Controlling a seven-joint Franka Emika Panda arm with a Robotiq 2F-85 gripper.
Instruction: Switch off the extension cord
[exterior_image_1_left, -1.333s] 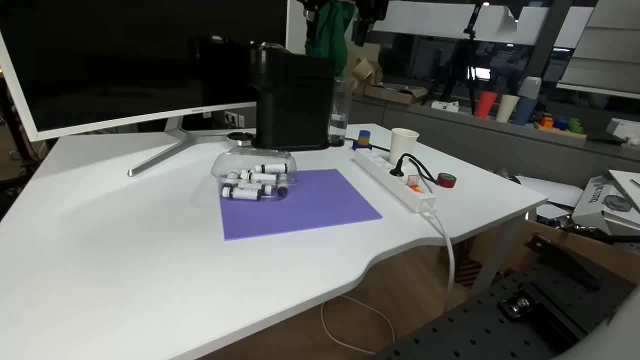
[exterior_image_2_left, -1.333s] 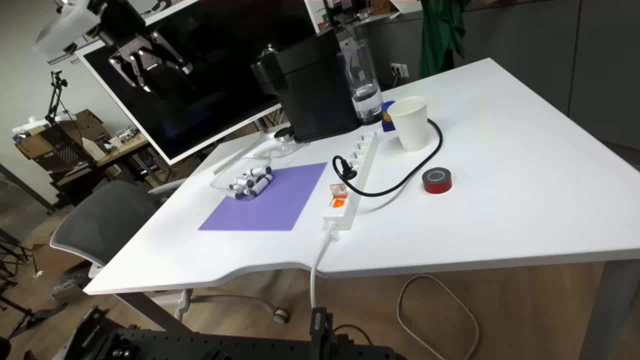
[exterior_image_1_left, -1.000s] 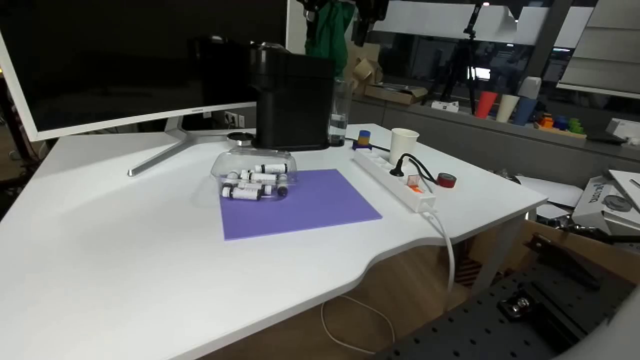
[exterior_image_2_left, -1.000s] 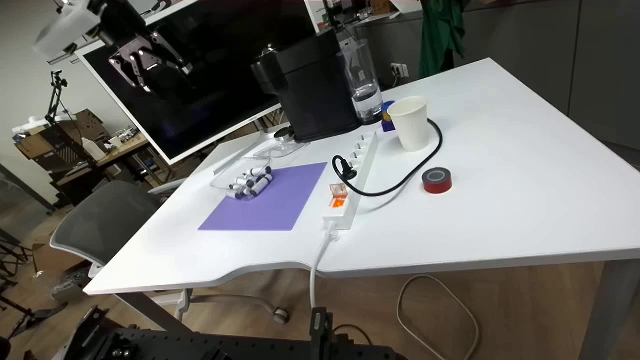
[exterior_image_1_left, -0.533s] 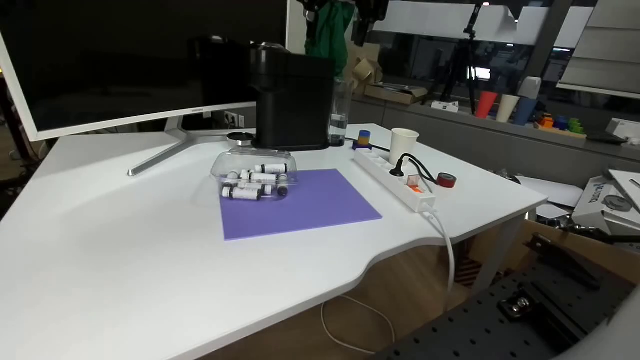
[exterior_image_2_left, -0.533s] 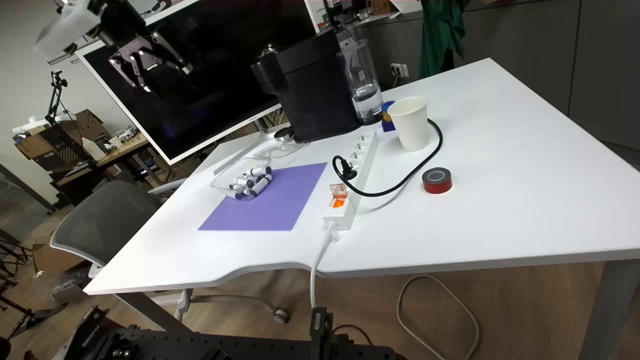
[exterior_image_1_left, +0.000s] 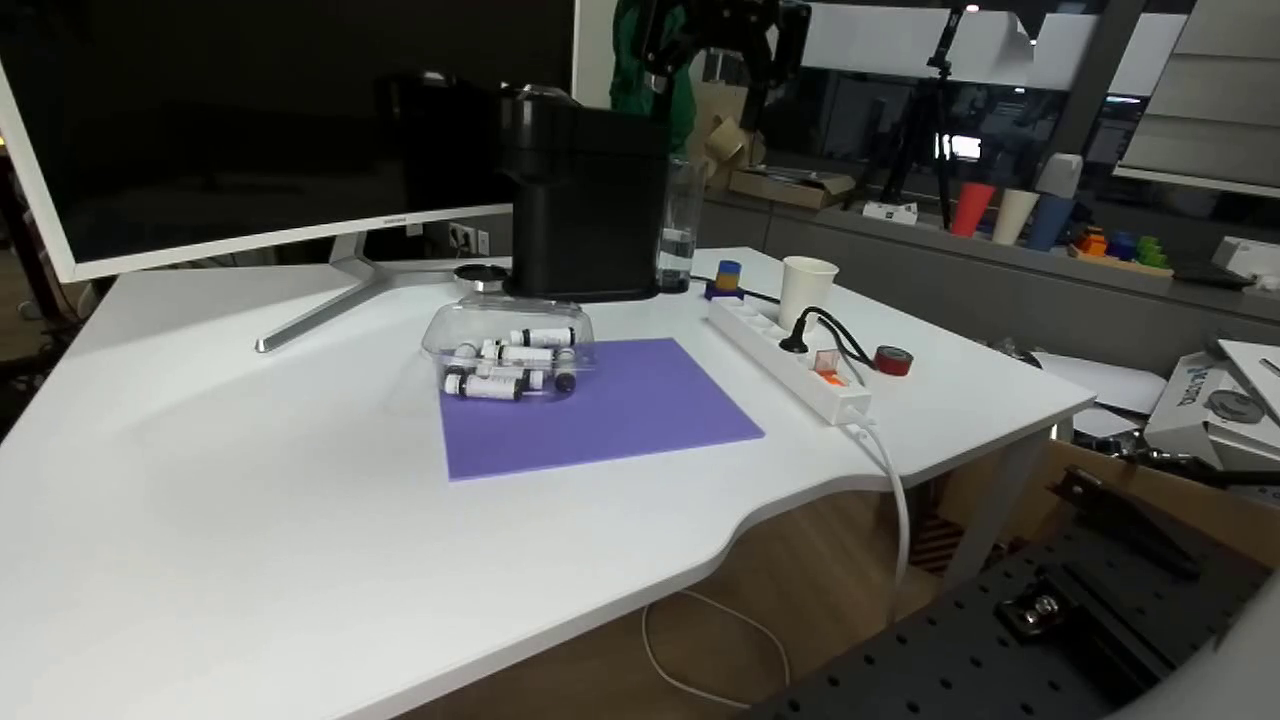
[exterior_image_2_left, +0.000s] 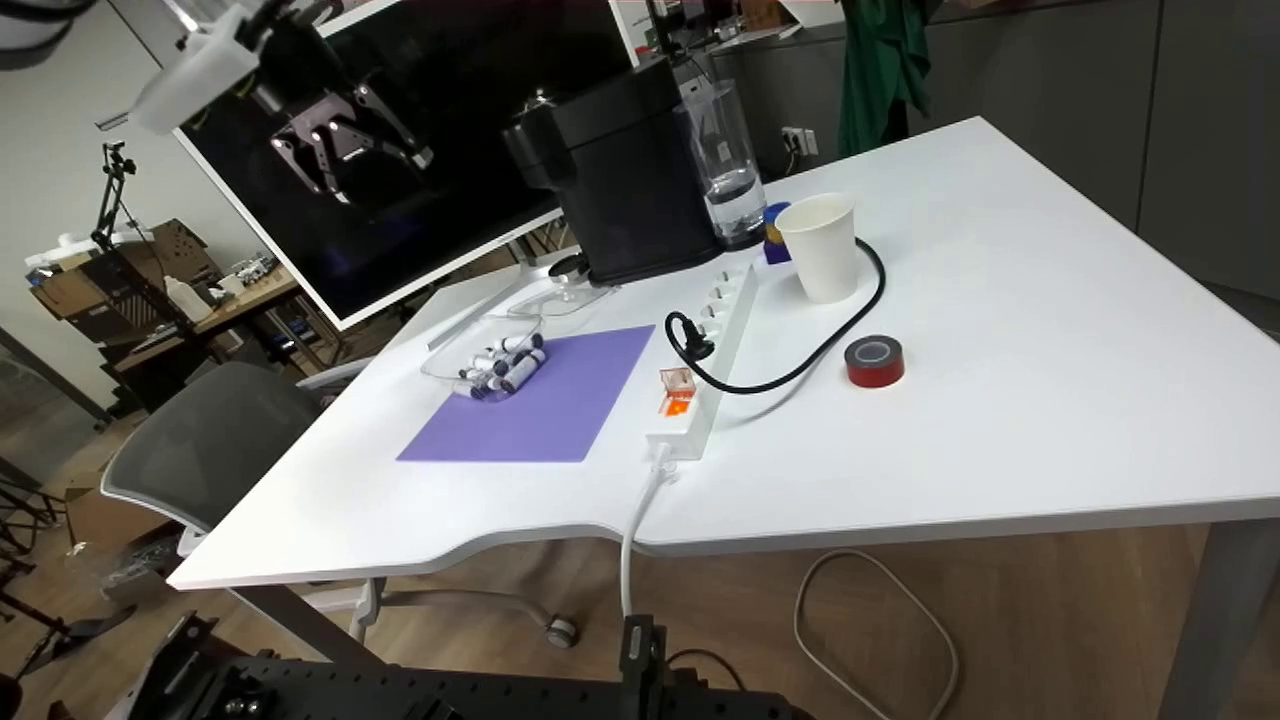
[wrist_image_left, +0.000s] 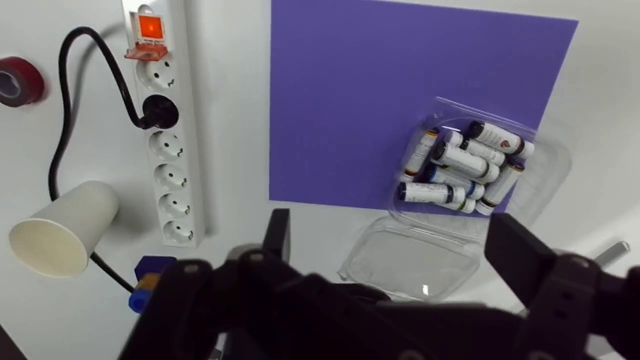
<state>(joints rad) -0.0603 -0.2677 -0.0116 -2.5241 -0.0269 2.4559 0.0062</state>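
The extension cord is a long white power strip (exterior_image_1_left: 765, 340) (exterior_image_2_left: 722, 345) (wrist_image_left: 167, 161) on the white table, in both exterior views and at the left of the wrist view. Its orange-red switch (wrist_image_left: 151, 26) (exterior_image_2_left: 677, 407) glows, and a clear reddish flap (wrist_image_left: 146, 51) beside it stands open. A black plug (wrist_image_left: 161, 111) sits in one socket; the other sockets are bare. The white cable (exterior_image_2_left: 640, 510) runs over the table edge. My gripper (exterior_image_2_left: 383, 178) (exterior_image_1_left: 708, 105) (wrist_image_left: 387, 225) is open and empty, high above the table in front of the monitor, well apart from the strip.
A purple mat (wrist_image_left: 340, 100) lies beside the strip, with a clear container (wrist_image_left: 412, 260) of small bottles (wrist_image_left: 460, 160). A white cup (exterior_image_2_left: 825, 250), red tape roll (exterior_image_2_left: 874, 362) and black plug cable (exterior_image_2_left: 800, 370) are near the strip. A black machine (exterior_image_2_left: 630, 180) and monitor (exterior_image_2_left: 450, 100) stand behind.
My gripper has moved to the right and slightly lower in both exterior views during the last half second, still open. The strip, switch and other objects have not moved.
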